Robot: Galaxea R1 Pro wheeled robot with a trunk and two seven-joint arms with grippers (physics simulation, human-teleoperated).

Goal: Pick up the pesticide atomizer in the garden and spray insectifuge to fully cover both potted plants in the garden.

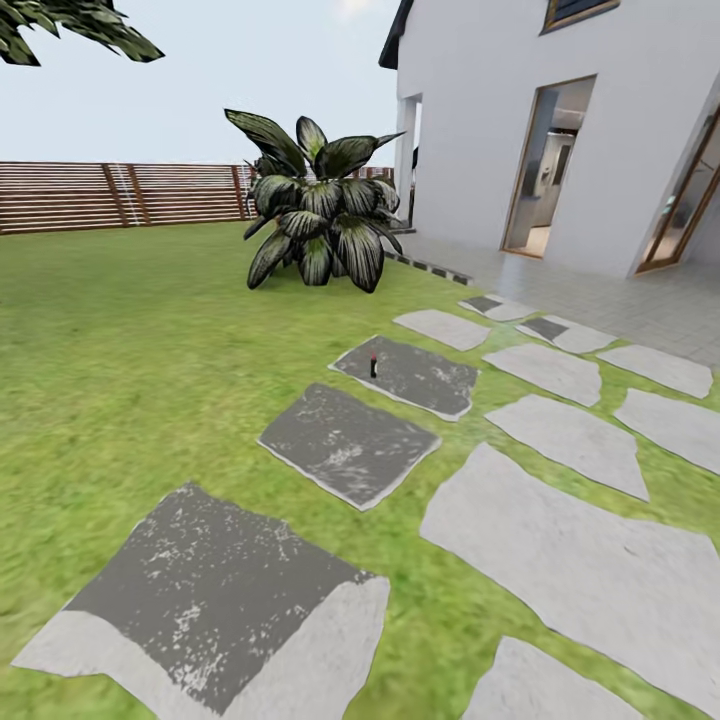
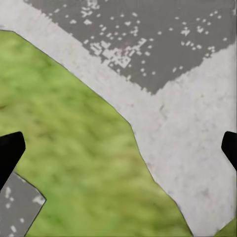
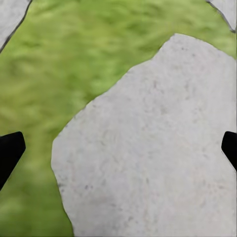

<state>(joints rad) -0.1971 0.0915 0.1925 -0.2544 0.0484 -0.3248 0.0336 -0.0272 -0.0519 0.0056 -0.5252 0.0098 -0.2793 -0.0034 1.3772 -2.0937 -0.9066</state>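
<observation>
From the head camera I see the lawn crossed by stepping stones, and the atomizer stands upright, small and far off, on a dark stone short of a big dark bush, with the slat fence behind and the white house to the right. In my left wrist camera the left gripper is spread wide, its black fingertips at the frame edges and nothing between them, over grass and a pale stone with a dark patch. My right wrist camera shows the right gripper equally spread and empty over a pale stone edged by grass.
</observation>
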